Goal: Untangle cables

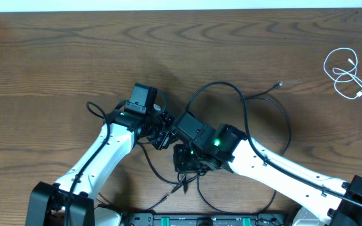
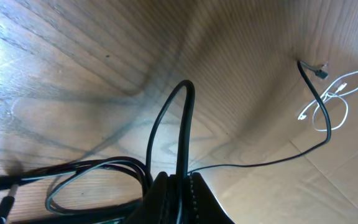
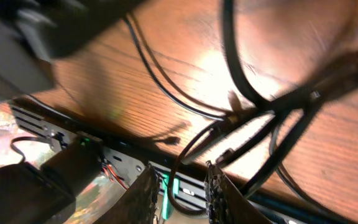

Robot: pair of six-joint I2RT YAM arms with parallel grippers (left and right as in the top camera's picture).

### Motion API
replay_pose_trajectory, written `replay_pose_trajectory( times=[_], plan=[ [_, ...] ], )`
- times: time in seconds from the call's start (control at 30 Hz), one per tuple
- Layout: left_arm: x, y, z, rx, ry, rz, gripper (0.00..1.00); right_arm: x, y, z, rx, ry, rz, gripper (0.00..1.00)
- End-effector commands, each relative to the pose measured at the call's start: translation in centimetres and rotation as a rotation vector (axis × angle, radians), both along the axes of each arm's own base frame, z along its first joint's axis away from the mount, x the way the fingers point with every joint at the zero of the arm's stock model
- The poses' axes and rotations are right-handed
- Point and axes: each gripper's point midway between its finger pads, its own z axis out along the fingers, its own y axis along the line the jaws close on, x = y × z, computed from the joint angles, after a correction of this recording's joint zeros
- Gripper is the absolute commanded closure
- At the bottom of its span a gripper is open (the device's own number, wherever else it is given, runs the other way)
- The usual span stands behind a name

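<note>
A tangle of thin black cables (image 1: pixel 244 103) loops across the middle of the table, and both grippers are in it. My left gripper (image 1: pixel 163 136) (image 2: pixel 178 178) is shut on a black cable loop (image 2: pixel 179 106) that arches up from between its fingers. Just to its right and nearer the front edge is my right gripper (image 1: pixel 182 164) (image 3: pixel 183 170). Its jaws stand apart, and a black cable loop (image 3: pixel 174 163) hangs in the gap. One black cable's plug end (image 1: pixel 280 83) (image 2: pixel 319 71) lies free toward the right. The white cable (image 1: pixel 345 73) (image 2: pixel 325 101) lies coiled by itself at the far right.
An equipment rail (image 1: pixel 200 220) with green lights runs along the table's front edge, under the right gripper (image 3: pixel 135 155). Thicker black leads (image 1: pixel 99 113) run along the left arm. The wooden table (image 1: pixel 55 56) reaches a pale wall at the back.
</note>
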Motion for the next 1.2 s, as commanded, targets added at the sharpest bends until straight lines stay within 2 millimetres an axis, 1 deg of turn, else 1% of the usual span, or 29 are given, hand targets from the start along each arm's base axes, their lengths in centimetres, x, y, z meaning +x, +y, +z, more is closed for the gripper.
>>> replay_pose_trajectory(
  times=[0.0, 0.13, 0.2, 0.33, 0.43, 0.53, 0.57, 0.63, 0.67, 0.7, 0.73, 0.83, 0.93, 1.0, 1.07, 1.1, 1.17],
  plan=[
    [0.7, 0.4, 0.2, 0.027, -0.027, 0.017, 0.93, -0.2, -1.3, -1.1, -0.073, 0.014, -0.028, 0.75],
    [0.7, 0.4, 0.2, 0.026, -0.027, 0.017, 0.92, 0.0, -3.1, -1.8, -0.17, 0.003, -0.085, 0.68],
    [0.7, 0.4, 0.2, 0.026, -0.027, 0.017, 0.92, 0.1, -3.4, -2.0, -0.189, -0.003, -0.106, 0.65],
    [0.7, 0.4, 0.2, 0.026, -0.026, 0.016, 0.92, 0.5, -3.6, -2.6, -0.217, 0.004, -0.166, 0.6],
    [0.7, 0.4, 0.2, 0.026, -0.026, 0.016, 0.92, 0.7, -3.2, -3.3, -0.222, 0.012, -0.172, 0.58],
    [0.6, 0.4, 0.1, 0.028, -0.028, 0.01, 0.92, 0.8, -3.1, -4.7, -0.249, 0.027, -0.171, 0.56],
    [0.6, 0.4, 0.2, 0.028, -0.031, 0.007, 0.92, 0.8, -3.1, -5.1, -0.261, 0.033, -0.17, 0.58],
    [0.6, 0.4, 0.1, 0.03, -0.04, -0.002, 0.92, 0.9, -3.0, -5.7, -0.274, 0.038, -0.169, 0.68],
    [0.6, 0.4, 0.1, 0.031, -0.047, -0.01, 0.92, 1.0, -3.1, -5.9, -0.278, 0.038, -0.171, 0.79],
    [0.6, 0.4, 0.1, 0.033, -0.057, -0.022, 0.92, 1.2, -3.1, -6.0, -0.279, 0.035, -0.176, 0.96],
    [0.6, 0.4, 0.1, 0.035, -0.066, -0.032, 0.92, 1.4, -3.2, -5.9, -0.275, 0.032, -0.177, 0.99],
    [0.8, 0.7, -0.1, 0.063, -0.12, -0.082, 0.93, 2.6, -2.8, -4.8, -0.215, -0.012, -0.131, 0.99],
    [0.8, 1.2, -0.4, 0.11, -0.19, -0.163, 0.92, 3.7, -2.2, -2.6, -0.099, -0.073, -0.024, 0.99],
    [0.5, 1.7, -0.9, 0.151, -0.217, -0.217, 0.92, 4.3, -1.6, -0.5, 0.011, -0.1, 0.029, 0.99],
    [0.2, 2.5, -1.5, 0.204, -0.237, -0.269, 0.92, 5.0, -1.1, 2.1, 0.143, -0.123, 0.065, 0.99],
    [0.0, 2.8, -1.7, 0.228, -0.237, -0.282, 0.92, 5.4, -0.8, 3.9, 0.227, -0.14, 0.08, 0.99],
    [-0.3, 3.4, -2.1, 0.263, -0.242, -0.313, 0.92, 6.2, -0.8, 6.3, 0.329, -0.161, 0.076, 0.99]
  ],
)
